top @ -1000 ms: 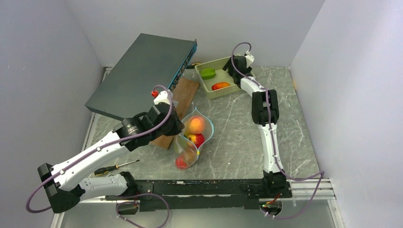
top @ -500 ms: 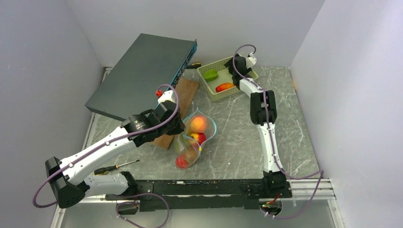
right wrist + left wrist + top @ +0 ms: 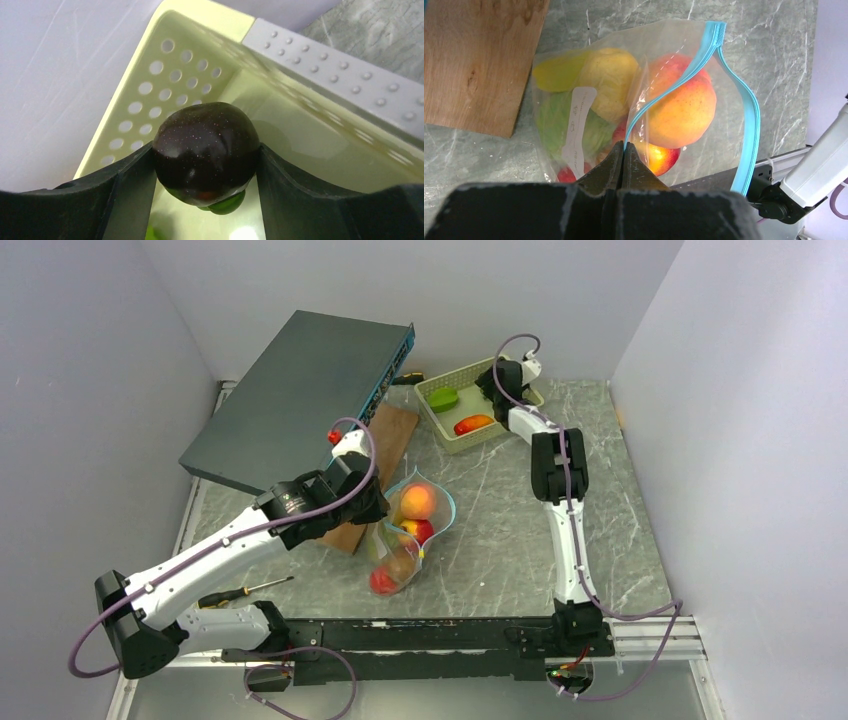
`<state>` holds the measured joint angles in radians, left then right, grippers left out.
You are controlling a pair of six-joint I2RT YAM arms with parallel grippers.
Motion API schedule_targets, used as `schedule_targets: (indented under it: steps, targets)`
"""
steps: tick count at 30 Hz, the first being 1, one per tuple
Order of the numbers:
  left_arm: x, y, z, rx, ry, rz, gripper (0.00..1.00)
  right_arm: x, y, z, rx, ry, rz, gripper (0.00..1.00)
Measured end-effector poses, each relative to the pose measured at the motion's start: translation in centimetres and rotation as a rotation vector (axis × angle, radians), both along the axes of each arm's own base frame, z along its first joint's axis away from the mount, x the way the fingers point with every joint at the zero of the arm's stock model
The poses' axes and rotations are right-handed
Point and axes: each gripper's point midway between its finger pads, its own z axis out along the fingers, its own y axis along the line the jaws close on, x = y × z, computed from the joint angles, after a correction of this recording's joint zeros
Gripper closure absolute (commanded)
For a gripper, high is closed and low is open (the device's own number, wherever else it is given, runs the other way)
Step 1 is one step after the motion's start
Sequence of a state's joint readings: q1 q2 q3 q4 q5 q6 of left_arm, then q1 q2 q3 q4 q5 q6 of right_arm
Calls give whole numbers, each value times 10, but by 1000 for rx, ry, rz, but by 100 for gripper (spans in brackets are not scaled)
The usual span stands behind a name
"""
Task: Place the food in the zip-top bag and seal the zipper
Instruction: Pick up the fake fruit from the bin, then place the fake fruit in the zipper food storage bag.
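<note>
The left gripper (image 3: 623,148) is squeezed tight on the thin teal-blue zipper strip (image 3: 751,120) of the clear floppy plastic zip-top bag (image 3: 664,42). The bag lies near the middle of the grey marble table (image 3: 620,520). Its mouth gapes open toward 1 o'clock.

Inside the bag are a big round orange-and-red toy fruit (image 3: 684,107), a yellow toy fruit (image 3: 609,82), a light green toy (image 3: 551,120) and a small red toy (image 3: 566,175). A brown wooden board (image 3: 385,435) lies just beside the bag, at 10 o'clock from it.

The right gripper (image 3: 206,155) is over the pale green plastic basket with round holes (image 3: 150,95). The basket is well apart from the bag, at 1 o'clock from it. The gripper's two fingers are partly open and press on both sides of a round dark purple toy fruit (image 3: 206,142). A long orange toy (image 3: 472,424) and a green toy (image 3: 443,398) lie in the basket.
</note>
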<state>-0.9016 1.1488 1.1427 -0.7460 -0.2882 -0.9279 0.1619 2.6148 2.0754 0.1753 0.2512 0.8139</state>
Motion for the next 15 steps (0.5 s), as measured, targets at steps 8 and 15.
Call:
schedule_targets:
  steps: [8, 15]
  targets:
    - [-3, 4, -5, 5, -3, -2, 100, -28, 16, 61, -33, -3, 112, 80]
    - [-1, 4, -6, -5, -20, -1, 100, -104, 47, 169, -55, -89, 227, 81]
